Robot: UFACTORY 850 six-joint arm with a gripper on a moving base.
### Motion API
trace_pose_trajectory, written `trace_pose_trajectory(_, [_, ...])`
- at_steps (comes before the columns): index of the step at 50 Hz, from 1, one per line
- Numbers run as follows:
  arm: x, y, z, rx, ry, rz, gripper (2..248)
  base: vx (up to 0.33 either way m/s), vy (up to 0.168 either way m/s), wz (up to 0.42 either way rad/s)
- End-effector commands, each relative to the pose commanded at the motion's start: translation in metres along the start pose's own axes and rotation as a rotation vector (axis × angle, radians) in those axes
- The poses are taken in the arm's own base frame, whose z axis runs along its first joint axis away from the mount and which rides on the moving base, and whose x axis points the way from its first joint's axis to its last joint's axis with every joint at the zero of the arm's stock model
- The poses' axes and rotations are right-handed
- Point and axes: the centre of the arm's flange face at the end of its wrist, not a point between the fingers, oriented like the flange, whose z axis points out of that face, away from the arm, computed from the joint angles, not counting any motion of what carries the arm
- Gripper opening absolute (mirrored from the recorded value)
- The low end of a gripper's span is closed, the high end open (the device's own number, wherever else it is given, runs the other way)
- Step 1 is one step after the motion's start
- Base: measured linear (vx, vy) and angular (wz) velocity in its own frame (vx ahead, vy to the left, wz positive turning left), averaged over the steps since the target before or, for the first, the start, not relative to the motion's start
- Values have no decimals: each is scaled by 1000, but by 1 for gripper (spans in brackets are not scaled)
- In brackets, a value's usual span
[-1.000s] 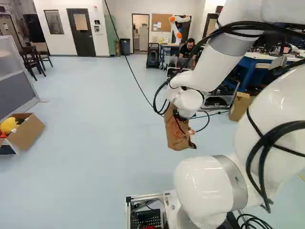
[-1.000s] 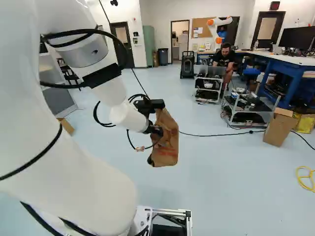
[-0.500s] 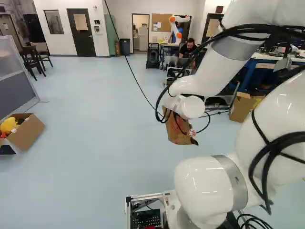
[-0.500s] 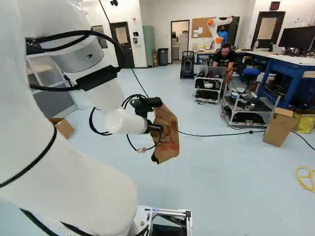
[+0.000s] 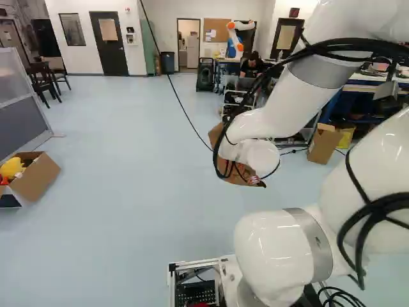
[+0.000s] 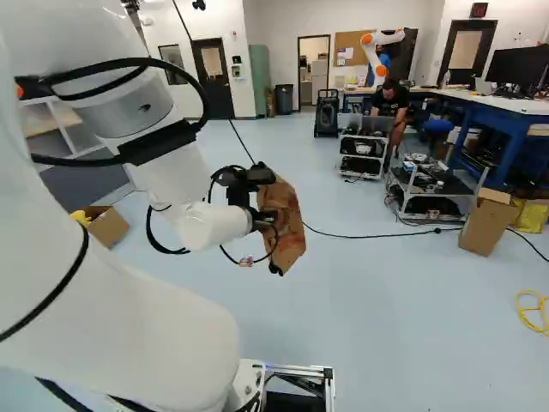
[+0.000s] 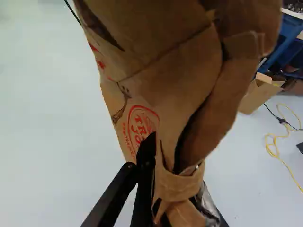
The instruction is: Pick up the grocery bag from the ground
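Between the fingers of the gripper [image 6: 269, 225], a brown grocery bag [image 6: 288, 204] hangs above the floor [image 6: 377, 318].
The fingers pinch its bunched paper, a folded band close by the tips; farther along, the bag is deeply creased, with a round red print beside a dark drawing. Beyond, a cardboard box [image 6: 485, 225] stands near the workbench [image 6: 515, 122].

The bag [image 7: 175, 75] is brown with red print [image 7: 142, 124], the arm [image 6: 146, 335] white.
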Motion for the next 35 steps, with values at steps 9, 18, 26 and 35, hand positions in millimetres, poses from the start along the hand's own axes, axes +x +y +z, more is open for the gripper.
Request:
trace_pose_trajectory(9, [-1,-3,-5,37,46,4,18,0,0,0])
trace_pose_trajectory(18, [-3,-7,-9,73,85,9,18,0,0,0])
trace_pose_trajectory(26, [-4,-9,-12,103,113,15,18,0,0,0])
trace_pose_trajectory(35, [-5,-12,-15,133,139,20,18,0,0,0])
